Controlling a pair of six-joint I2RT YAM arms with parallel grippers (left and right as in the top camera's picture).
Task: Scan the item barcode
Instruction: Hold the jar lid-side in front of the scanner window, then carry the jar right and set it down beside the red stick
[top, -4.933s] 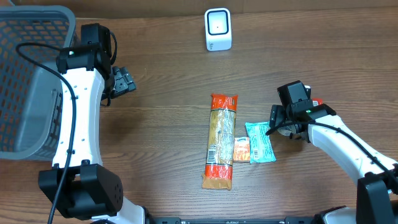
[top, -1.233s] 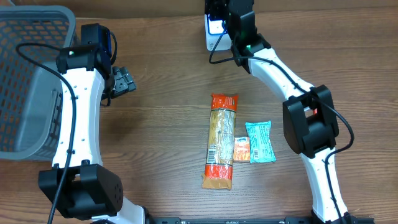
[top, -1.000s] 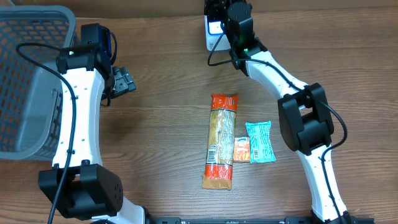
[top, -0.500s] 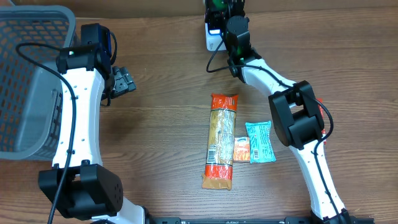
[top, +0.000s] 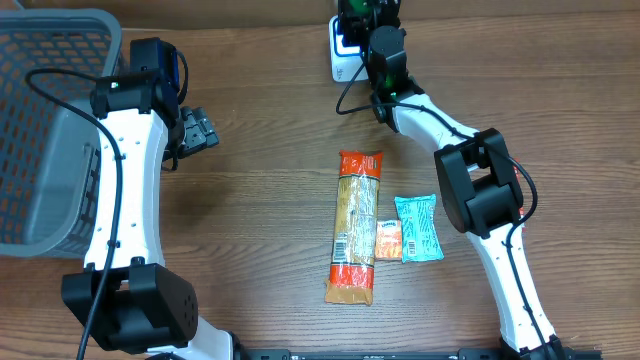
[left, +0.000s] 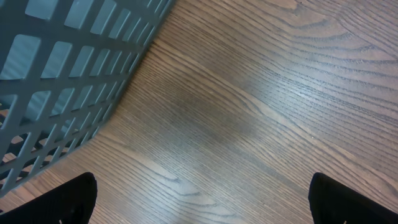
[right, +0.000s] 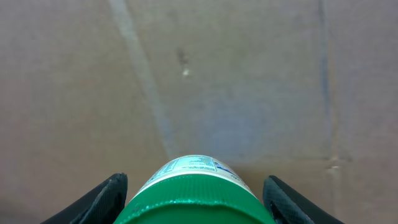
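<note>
The item is a white jar with a green ribbed lid (right: 194, 198) and a printed label. My right gripper (right: 196, 194) is shut on it, with a black finger on each side of the lid. In the overhead view the right gripper (top: 366, 14) holds the green-lidded jar (top: 353, 9) at the table's far edge, just beyond the white scanner (top: 340, 60), which the arm partly hides. No barcode shows on the jar in any view. My left gripper (top: 200, 131) stands open beside the basket, and its black fingertips (left: 74, 200) are spread wide over bare wood.
A grey mesh basket (top: 50, 120) fills the far left and shows at the left wrist view's upper left (left: 62, 62). Mid-table lie a long orange packet (top: 357, 225), a small orange packet (top: 388, 240) and a teal packet (top: 418, 228).
My right arm has swung from beside the teal packet up to the scanner, carrying the jar, and over the last second edged slightly to the right. The left arm has not moved.
</note>
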